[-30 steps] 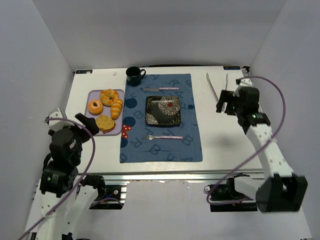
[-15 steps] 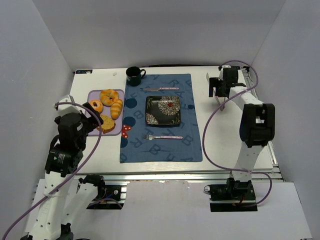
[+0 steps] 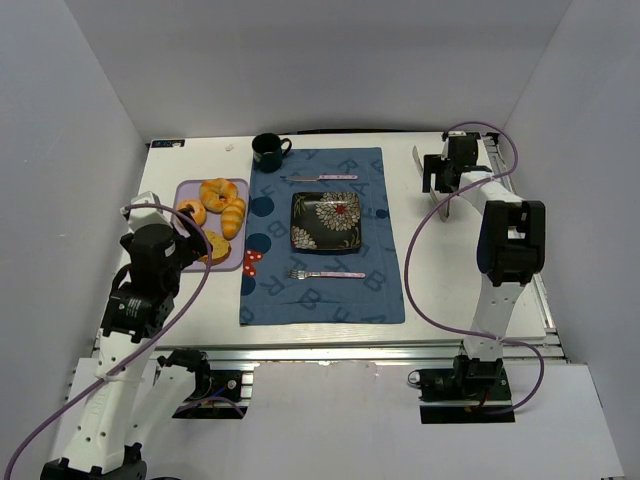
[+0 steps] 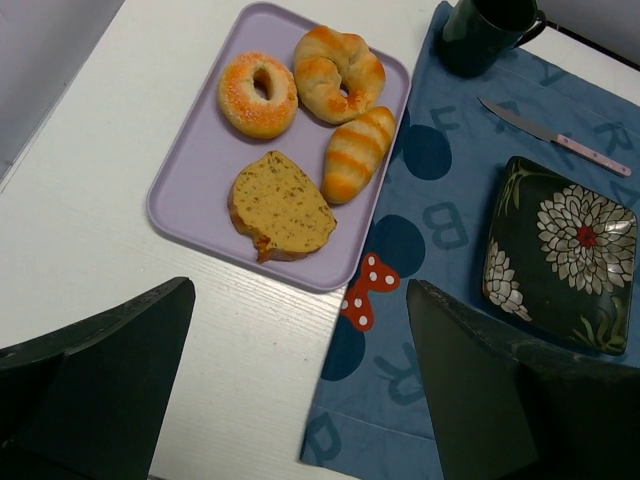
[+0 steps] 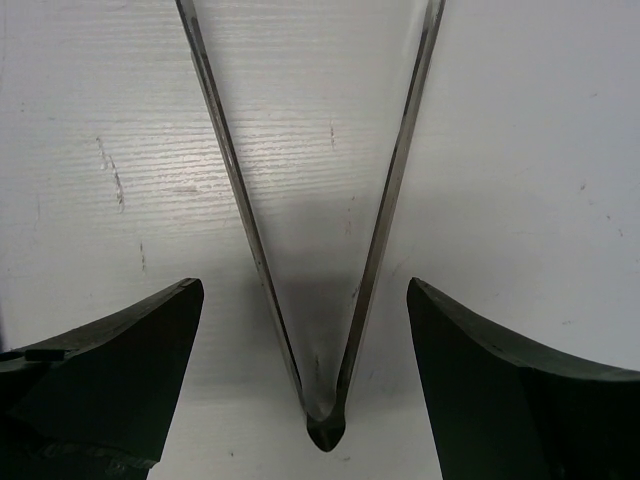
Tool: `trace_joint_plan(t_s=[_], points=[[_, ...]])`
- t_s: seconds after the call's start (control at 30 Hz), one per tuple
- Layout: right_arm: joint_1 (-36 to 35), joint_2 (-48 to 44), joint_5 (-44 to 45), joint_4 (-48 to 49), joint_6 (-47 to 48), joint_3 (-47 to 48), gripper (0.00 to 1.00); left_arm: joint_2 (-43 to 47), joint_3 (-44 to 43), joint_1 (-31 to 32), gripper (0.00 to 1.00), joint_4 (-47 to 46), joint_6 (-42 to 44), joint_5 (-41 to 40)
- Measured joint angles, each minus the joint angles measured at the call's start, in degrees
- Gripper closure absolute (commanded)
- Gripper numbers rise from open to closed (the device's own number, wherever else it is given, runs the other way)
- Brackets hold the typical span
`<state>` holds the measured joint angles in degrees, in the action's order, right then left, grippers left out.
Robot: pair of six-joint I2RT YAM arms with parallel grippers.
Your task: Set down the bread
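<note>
**Two arms poised, jaws apart, nothing held**

Nearest, the left gripper (image 4: 300,300) hangs wide open above the near end of the purple tray (image 4: 190,180). There the bread slice (image 4: 280,205) lies flat, cut face up, its longer axis slanting toward the blue mat (image 4: 455,130). At the far right, the right gripper (image 5: 303,290) stands wide open over the metal tongs (image 5: 325,428), which have their hinge nearest and their long axis running near to far.

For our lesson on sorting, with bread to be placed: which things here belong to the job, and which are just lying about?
Probably for the job: breads, purple tray, tongs, plate.
Just lying about: mug, knife, fork, placemat.
</note>
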<state>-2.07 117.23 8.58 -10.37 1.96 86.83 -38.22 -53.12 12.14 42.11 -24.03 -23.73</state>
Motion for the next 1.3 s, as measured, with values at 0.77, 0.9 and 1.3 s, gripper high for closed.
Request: trace_joint_plan(t_s=[0.77, 0.9, 1.3], points=[[2.4, 12.8, -4.7, 1.5, -2.7, 9.9, 0.11, -4.0, 0.2, 0.0, 0.02, -2.0, 0.2, 0.0], [2.9, 14.5, -4.9, 1.6, -3.0, 12.3, 0.12, -4.5, 0.2, 0.0, 0.02, -2.3, 0.6, 0.0], [3.9, 14.2, -5.4, 0.4, -4.1, 13.4, 0.46, -4.7, -0.3, 0.0, 0.02, -0.9, 1.2, -0.2]])
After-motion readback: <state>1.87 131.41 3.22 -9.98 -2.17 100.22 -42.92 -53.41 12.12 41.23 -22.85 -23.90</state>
